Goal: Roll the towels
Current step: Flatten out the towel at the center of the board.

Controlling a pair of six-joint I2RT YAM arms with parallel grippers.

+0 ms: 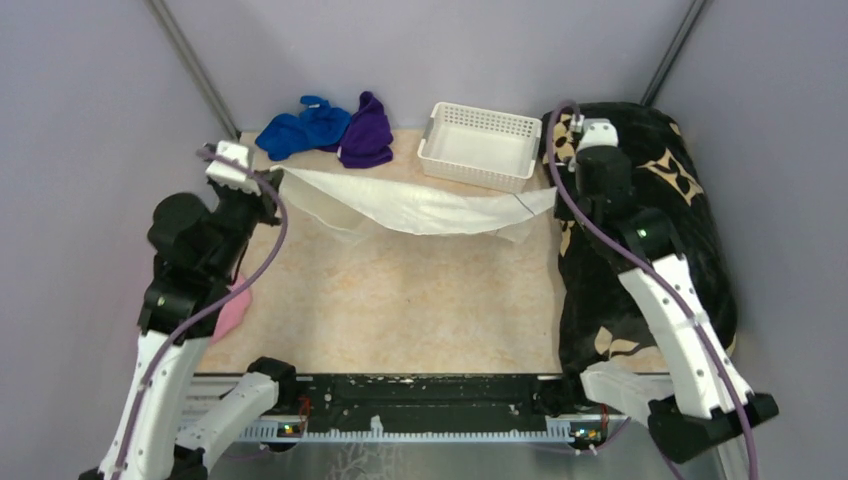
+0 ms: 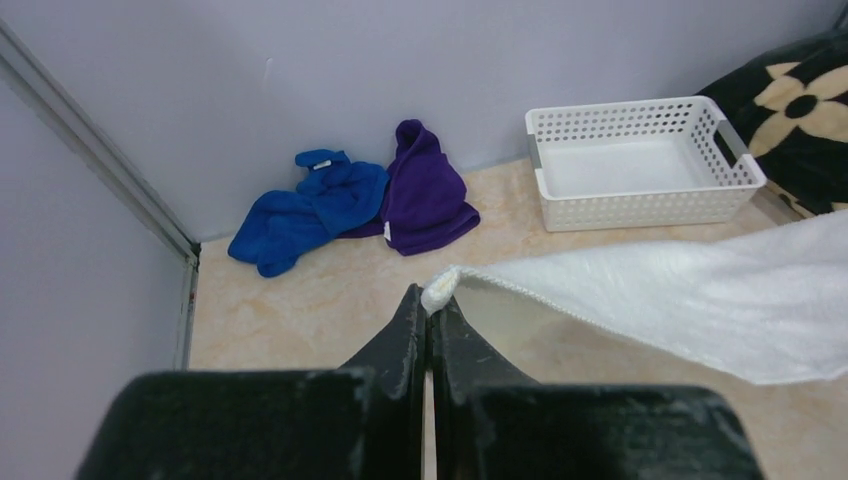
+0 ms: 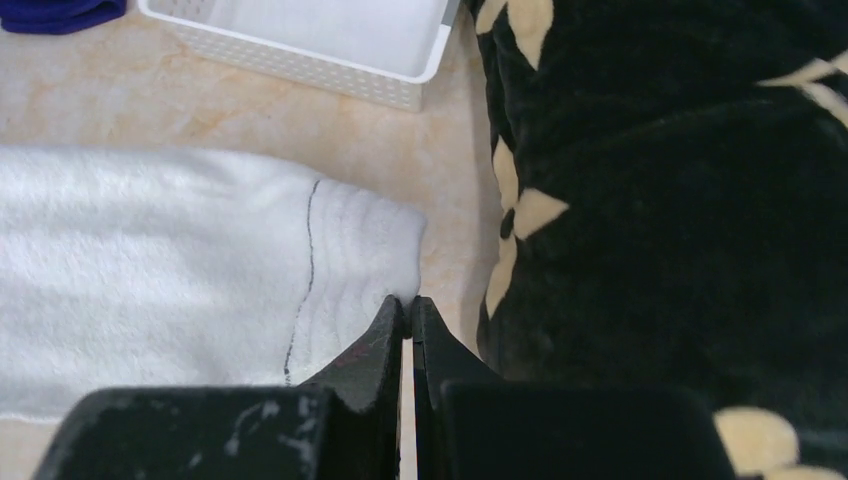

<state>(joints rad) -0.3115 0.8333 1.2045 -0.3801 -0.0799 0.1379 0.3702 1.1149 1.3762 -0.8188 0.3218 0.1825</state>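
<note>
The cream-white towel [image 1: 420,207] hangs stretched between my two grippers above the table, sagging in the middle. My left gripper [image 1: 276,180] is shut on its left corner, seen in the left wrist view [image 2: 432,300] with the corner [image 2: 440,290] pinched at the tips. My right gripper [image 1: 556,195] is shut on its right corner, which in the right wrist view [image 3: 407,303] holds the towel's edge [image 3: 380,240]. The blue towel [image 1: 300,127] and the purple towel [image 1: 366,133] lie crumpled at the back left, also in the left wrist view [image 2: 300,210] [image 2: 425,190].
A white perforated basket [image 1: 480,145] stands at the back, right of the purple towel. A black blanket with beige flowers [image 1: 660,240] covers the table's right side under my right arm. A pink object [image 1: 232,310] lies by my left arm.
</note>
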